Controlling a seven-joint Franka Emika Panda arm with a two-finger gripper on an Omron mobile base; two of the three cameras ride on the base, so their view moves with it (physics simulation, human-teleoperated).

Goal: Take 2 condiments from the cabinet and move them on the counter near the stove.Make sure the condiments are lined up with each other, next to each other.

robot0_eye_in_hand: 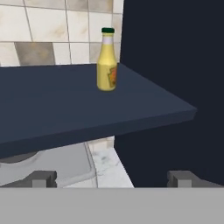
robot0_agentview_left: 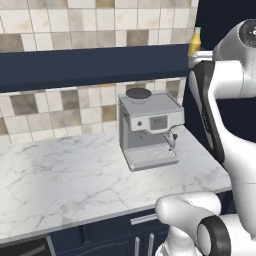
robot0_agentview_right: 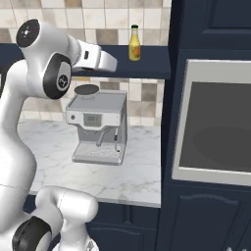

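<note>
One condiment, a yellow bottle with a green cap (robot0_eye_in_hand: pixel 107 61), stands upright on the dark navy shelf that is the cabinet (robot0_eye_in_hand: pixel 65 105), near its right end. The same bottle (robot0_agentview_right: pixel 134 43) shows in the right base view and, at the arm's edge, in the left base view (robot0_agentview_left: pixel 195 42). My gripper (robot0_eye_in_hand: pixel 113 179) is open, nothing between its fingertips (robot0_eye_in_hand: pixel 43 178). It hangs in front of the shelf's edge, a little above the top, well short of the bottle. The white marble counter (robot0_agentview_left: pixel 60 175) lies below. The stove is out of view.
A steel coffee machine (robot0_agentview_left: pixel 150 131) stands on the counter under the shelf, directly below my hand. A tall navy unit with a built-in wall oven (robot0_agentview_right: pixel 215 122) closes off the right side. A tiled wall (robot0_agentview_left: pixel 65 107) backs the counter.
</note>
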